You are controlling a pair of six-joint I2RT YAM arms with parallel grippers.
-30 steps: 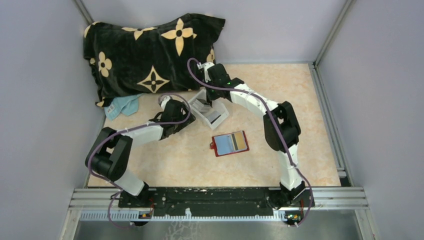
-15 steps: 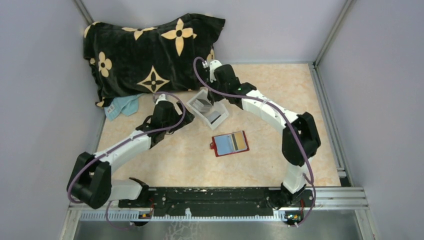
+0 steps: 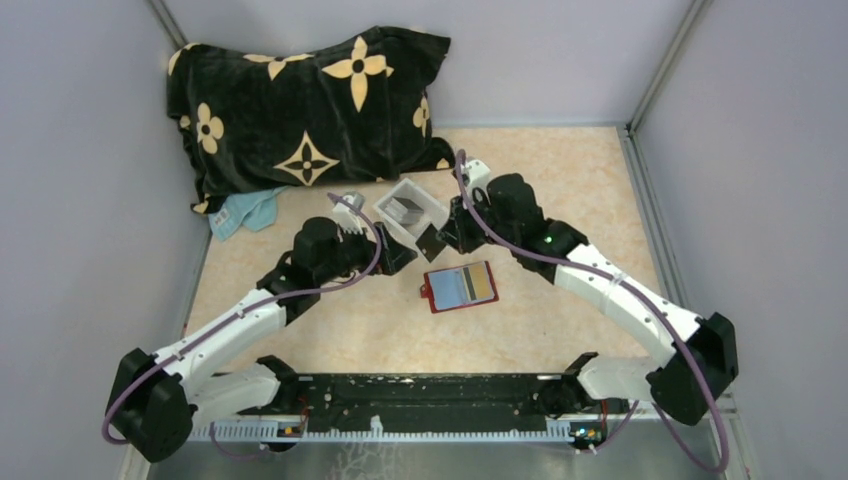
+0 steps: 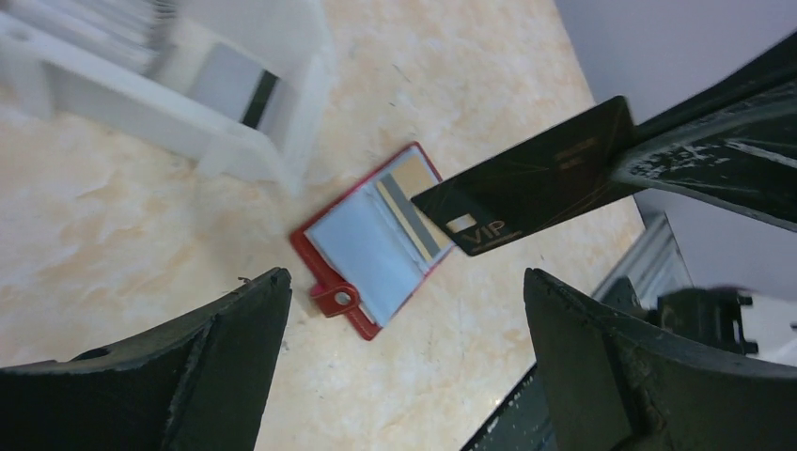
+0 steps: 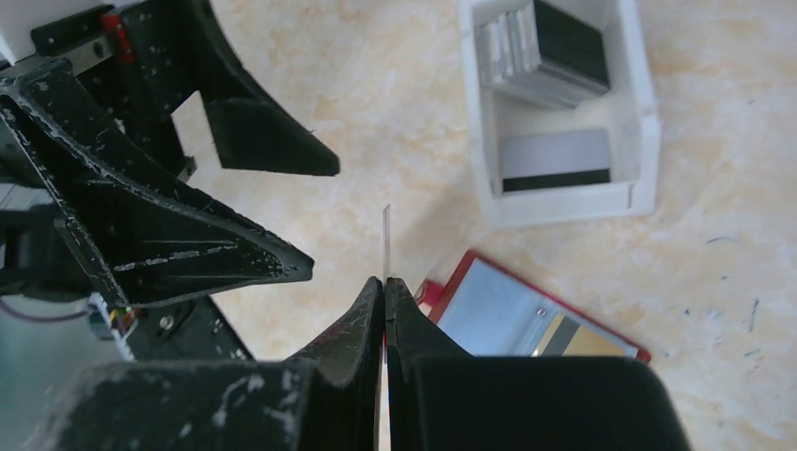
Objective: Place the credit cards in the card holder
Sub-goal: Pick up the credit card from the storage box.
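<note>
- Card [image 4: 536, 178]: black, thin and flat. It is probably light, stiff and slick-faced, and best pinched at one short end so the other is free for a slot.
- Right jaws: clenched on the card's end, holding it edge-on in the air near the holder [image 3: 460, 287].
- Left jaws: spread wide and empty, with the card's free end ahead of them and not touching.
- Holder: lies open on the counter [image 3: 560, 200].
- Spare cards [image 5: 540, 47]: stacked in the tray [image 5: 639, 122].

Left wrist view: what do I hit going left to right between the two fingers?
In order: white tray → red card holder, lying open on the table → black card, raised above the holder → right pincer, shut on that card's right end.
</note>
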